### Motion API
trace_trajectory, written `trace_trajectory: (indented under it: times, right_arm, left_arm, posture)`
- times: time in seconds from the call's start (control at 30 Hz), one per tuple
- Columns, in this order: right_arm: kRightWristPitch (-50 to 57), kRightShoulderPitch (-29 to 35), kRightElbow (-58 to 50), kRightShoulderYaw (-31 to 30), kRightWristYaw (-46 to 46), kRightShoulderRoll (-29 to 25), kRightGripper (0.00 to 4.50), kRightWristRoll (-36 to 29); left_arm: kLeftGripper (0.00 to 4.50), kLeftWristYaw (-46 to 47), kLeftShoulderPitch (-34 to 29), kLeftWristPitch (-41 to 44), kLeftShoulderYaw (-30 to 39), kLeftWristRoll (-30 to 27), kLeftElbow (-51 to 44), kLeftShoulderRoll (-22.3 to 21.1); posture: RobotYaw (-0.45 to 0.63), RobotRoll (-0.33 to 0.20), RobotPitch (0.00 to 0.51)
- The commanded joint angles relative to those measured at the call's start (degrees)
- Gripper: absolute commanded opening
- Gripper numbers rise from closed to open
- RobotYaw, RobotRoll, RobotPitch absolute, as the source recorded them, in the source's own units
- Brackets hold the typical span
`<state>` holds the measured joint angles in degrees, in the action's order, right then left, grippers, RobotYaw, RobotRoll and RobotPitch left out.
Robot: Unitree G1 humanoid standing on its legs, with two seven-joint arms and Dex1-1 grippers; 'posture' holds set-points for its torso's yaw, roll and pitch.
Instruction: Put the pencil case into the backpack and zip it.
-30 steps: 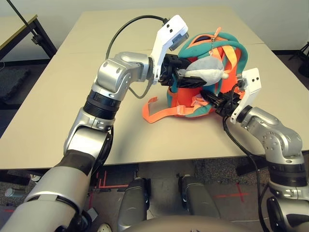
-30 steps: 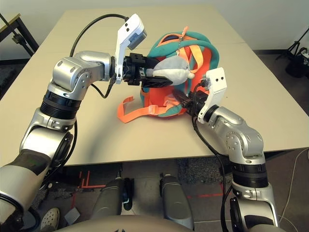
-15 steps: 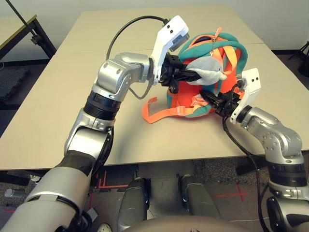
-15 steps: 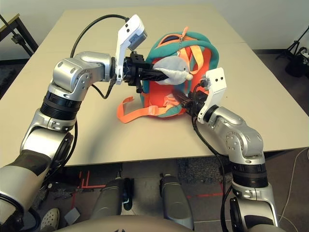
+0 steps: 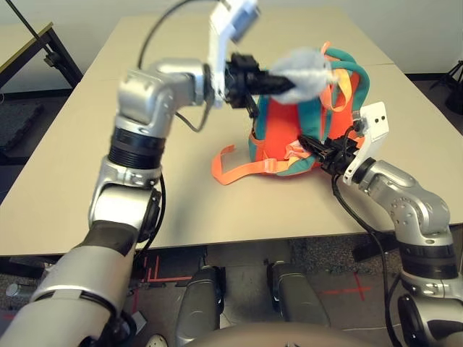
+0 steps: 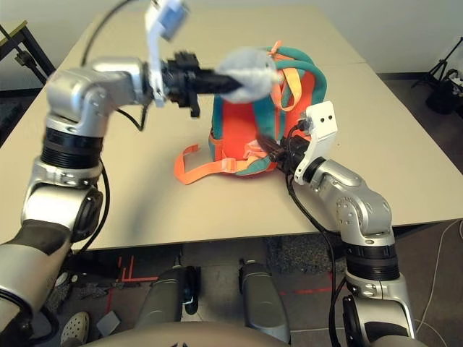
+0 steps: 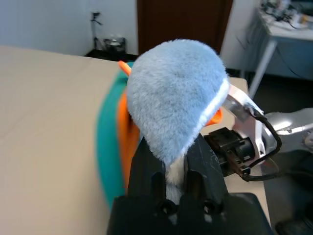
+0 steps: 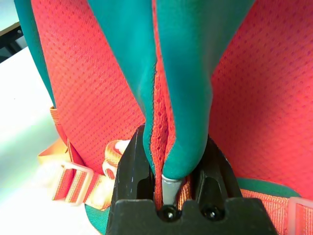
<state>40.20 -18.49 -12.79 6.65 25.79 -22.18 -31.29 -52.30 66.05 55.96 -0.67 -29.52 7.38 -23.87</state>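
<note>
Left gripper is clamped on the grey plush toy, held above the table, apparently to pull the backpack's zip near the table's middle. Right gripper is pinched on its lower teal trim (likely an anchor). Pencil case: whereabouts cannot be told.

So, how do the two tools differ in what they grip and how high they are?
The left tool is shut on the grey-white plush shark toy at the top of the orange and teal backpack; the right tool is shut on the backpack's teal trim, low near the beige table. The left is raised, the right sits low. Both pinch soft material.
</note>
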Motion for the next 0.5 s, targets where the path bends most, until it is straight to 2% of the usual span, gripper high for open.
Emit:
trace_trajectory:
  times: [0.03,0.23,0.5]
  right_arm:
    - [1.11,1.14,1.59,-1.62,0.06,0.27,0.79,0.95]
    - [0.88,0.72,2.41,-1.91,0.53,0.22,0.79,1.11]
    - [0.54,0.20,3.42,-2.75,1.14,0.24,0.79,1.29]
  left_arm:
    - [0.13,0.28,-0.57,2.33,3.48,-1.58,-1.90,-5.10]
    - [0.13,0.99,-5.75,2.80,4.79,-0.67,-0.80,-12.81]
    - [0.13,2.64,-16.39,2.10,1.51,1.62,-1.77,-16.48]
  posture:
    - [-0.13,0.000,0.116]
    - [-0.11,0.000,0.118]
    - [-0.09,0.000,0.120]
